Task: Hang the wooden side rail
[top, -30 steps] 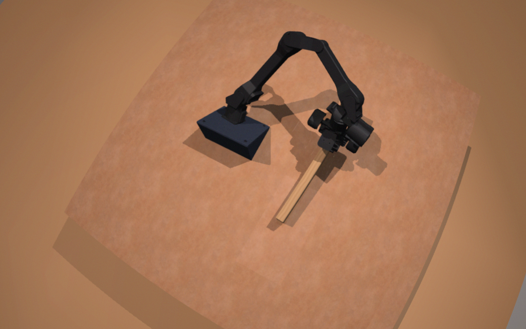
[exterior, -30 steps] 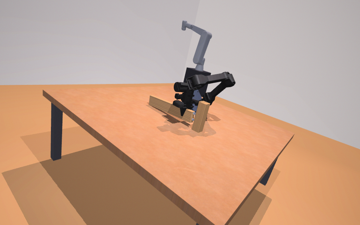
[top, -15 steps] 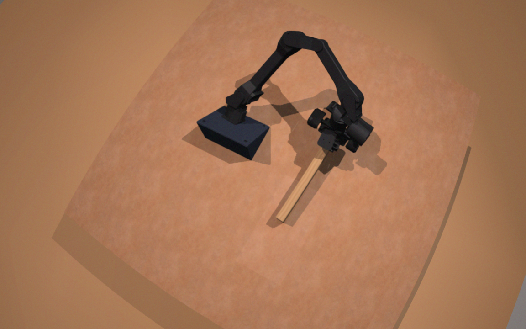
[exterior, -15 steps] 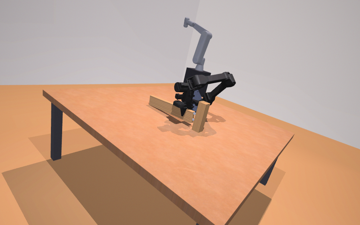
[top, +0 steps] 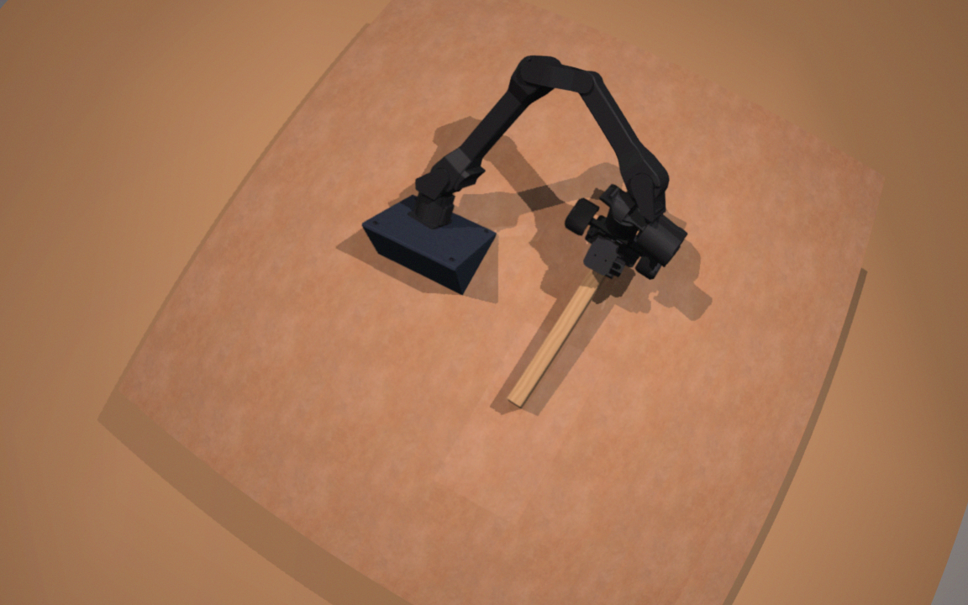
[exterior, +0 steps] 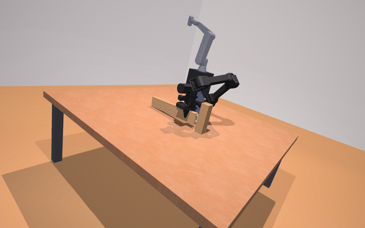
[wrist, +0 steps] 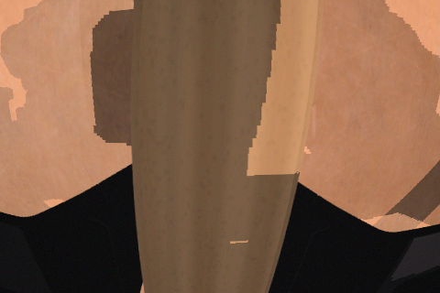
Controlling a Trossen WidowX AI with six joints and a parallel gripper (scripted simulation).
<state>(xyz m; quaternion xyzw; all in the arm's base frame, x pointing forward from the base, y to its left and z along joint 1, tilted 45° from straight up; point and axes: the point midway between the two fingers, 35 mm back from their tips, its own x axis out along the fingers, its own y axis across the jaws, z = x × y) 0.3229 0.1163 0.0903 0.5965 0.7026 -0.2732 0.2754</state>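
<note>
The wooden side rail [top: 554, 338] [exterior: 165, 105] [wrist: 202, 78] stands on its narrow edge. Its far end is at or close to the table top; exact contact cannot be told. Its hook end looks slightly raised. My gripper [exterior: 185, 112] [wrist: 206, 165] is shut on the rail near the hook end, with one black finger on each side. The headboard post [exterior: 203, 119] stands upright just beyond that end. Two steel hooks, an upper one [exterior: 197, 114] and a lower one [exterior: 195, 121], show in the narrow gap between rail and post. The slot and pins are hidden. In the top view the gripper covers the post.
The arm's dark blue base block [top: 427, 239] sits on the table [top: 307, 360] [exterior: 155, 147], left of the rail in the top view. A grey arm [exterior: 205, 46] on a dark pedestal stands behind in the exterior view.
</note>
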